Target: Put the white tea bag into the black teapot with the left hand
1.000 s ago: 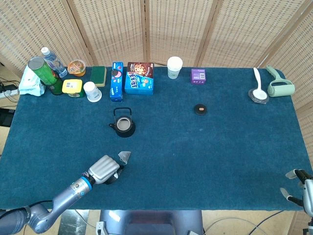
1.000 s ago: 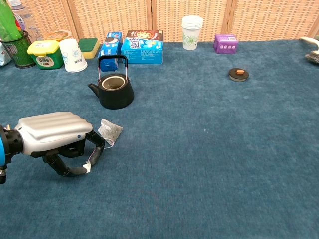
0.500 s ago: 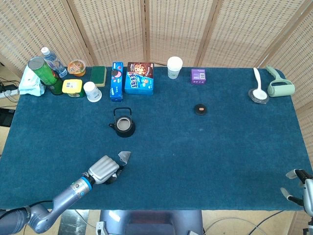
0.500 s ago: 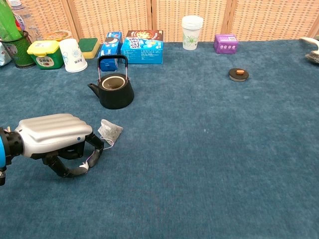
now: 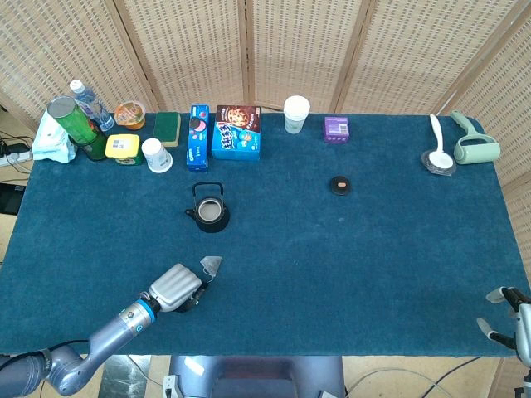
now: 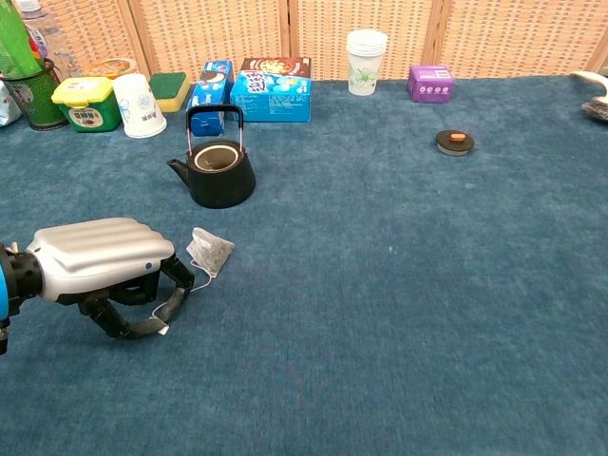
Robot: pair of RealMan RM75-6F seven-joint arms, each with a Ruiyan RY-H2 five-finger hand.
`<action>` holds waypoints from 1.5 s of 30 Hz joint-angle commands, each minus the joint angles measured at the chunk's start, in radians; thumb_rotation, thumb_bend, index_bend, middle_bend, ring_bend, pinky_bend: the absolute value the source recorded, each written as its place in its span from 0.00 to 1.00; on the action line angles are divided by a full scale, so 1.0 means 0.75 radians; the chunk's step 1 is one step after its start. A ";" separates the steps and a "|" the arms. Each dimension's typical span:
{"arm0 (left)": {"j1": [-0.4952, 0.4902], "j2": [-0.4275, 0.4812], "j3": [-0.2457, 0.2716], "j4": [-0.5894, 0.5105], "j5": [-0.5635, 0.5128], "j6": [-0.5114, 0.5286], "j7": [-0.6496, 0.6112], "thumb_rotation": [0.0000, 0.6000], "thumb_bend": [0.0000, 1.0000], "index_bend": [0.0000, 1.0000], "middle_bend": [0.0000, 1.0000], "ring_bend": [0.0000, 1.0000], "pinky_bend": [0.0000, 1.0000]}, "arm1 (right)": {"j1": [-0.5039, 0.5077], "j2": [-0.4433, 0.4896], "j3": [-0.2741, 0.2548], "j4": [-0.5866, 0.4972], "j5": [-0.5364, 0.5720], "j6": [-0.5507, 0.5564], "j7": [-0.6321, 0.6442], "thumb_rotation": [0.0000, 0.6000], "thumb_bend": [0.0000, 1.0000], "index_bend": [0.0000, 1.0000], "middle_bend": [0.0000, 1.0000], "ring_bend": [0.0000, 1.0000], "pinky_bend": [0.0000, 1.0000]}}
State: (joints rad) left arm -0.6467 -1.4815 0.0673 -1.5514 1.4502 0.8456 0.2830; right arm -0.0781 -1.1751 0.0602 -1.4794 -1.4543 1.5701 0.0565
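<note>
White tea bag [image 6: 211, 251] lies on the blue cloth of the desk [image 6: 399, 313], toward the near-left corner, with the left hand [image 6: 106, 271] just beside it.

The bag rests flat on the cloth, its string trailing toward the left hand's curled fingers [image 6: 171, 306]; those fingers pinch the string's tag. The hand hangs low, palm down, over the cloth near the front edge. Farther from the front edge than the bag, well apart from it, stands the black teapot [image 6: 218, 168], lid off and handle upright. Its small round lid [image 6: 455, 142] lies far to the right, mid-desk. Along the back edge stand a blue biscuit box [image 6: 273, 90] and a white paper cup [image 6: 366, 61]. The right hand [image 5: 506, 319] shows only at the near-right corner, fingers apart, holding nothing.
</note>
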 commanded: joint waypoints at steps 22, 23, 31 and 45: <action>0.036 0.121 -0.048 -0.124 0.111 0.213 -0.135 1.00 0.45 0.66 1.00 1.00 0.97 | -0.008 -0.004 -0.001 0.002 -0.027 0.027 0.014 1.00 0.22 0.45 0.48 0.59 0.49; 0.035 0.133 -0.052 -0.132 0.124 0.225 -0.146 1.00 0.46 0.66 1.00 1.00 0.97 | -0.008 -0.004 -0.002 0.001 -0.029 0.027 0.014 1.00 0.22 0.45 0.48 0.59 0.49; 0.016 0.221 -0.117 -0.195 0.172 0.298 -0.209 1.00 0.46 0.66 1.00 1.00 0.97 | -0.008 -0.006 -0.008 0.003 -0.052 0.037 0.020 1.00 0.22 0.45 0.48 0.59 0.49; -0.032 0.325 -0.249 -0.269 0.127 0.333 -0.231 1.00 0.46 0.68 1.00 1.00 0.97 | -0.018 -0.012 -0.019 0.020 -0.076 0.058 0.052 1.00 0.22 0.45 0.48 0.59 0.49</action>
State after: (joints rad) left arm -0.6679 -1.2403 -0.1165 -1.7511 1.5479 1.0959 0.1115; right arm -0.0917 -1.1840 0.0461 -1.4643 -1.5115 1.6136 0.0953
